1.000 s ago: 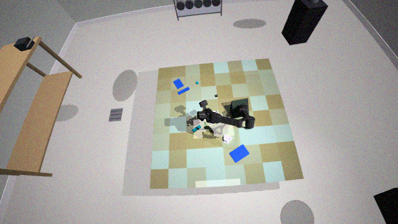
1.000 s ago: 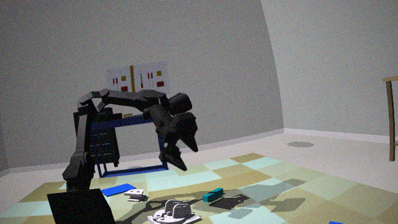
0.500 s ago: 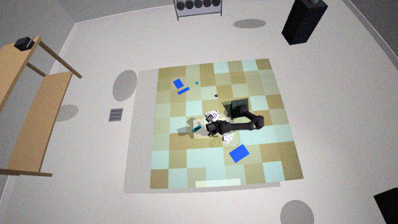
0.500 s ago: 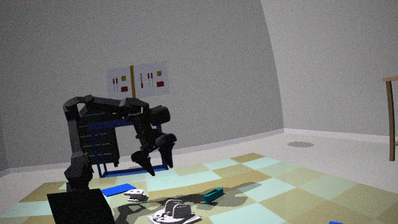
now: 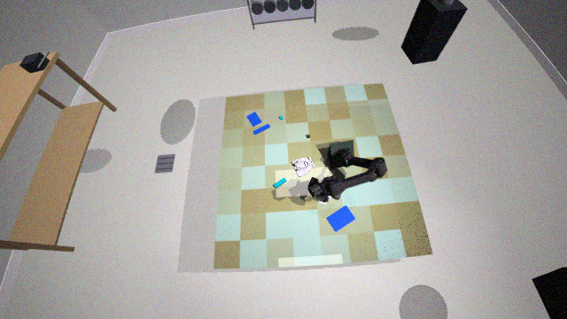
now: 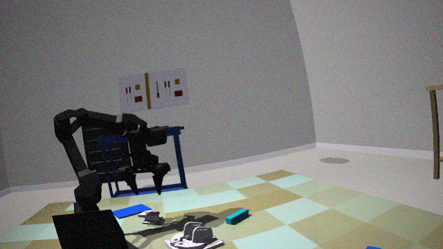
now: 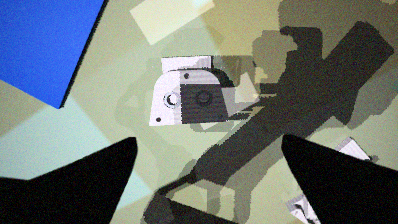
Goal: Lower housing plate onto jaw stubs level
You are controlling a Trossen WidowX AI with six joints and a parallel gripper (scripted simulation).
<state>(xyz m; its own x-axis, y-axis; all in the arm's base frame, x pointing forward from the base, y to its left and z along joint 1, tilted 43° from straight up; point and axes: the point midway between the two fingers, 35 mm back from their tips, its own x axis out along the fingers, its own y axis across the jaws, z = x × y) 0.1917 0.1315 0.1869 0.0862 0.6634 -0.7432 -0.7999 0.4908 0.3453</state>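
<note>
The housing plate is white with rounded upper corners and round holes. It lies near the mat's surface, apart from the jaws, partly in the arm's shadow; in the top view the arm mostly hides it. The white base carries two upright rounded jaws side by side. Their pins and stubs are too small to make out. My gripper is open and empty, pointing down above the housing plate. In the wrist view the plate shows ahead of and between the fingertips.
A blue panel lies beside the housing plate. A cyan block lies left of the arm in the top view. Farther back are two blue pieces, a small cyan cube and a small dark piece.
</note>
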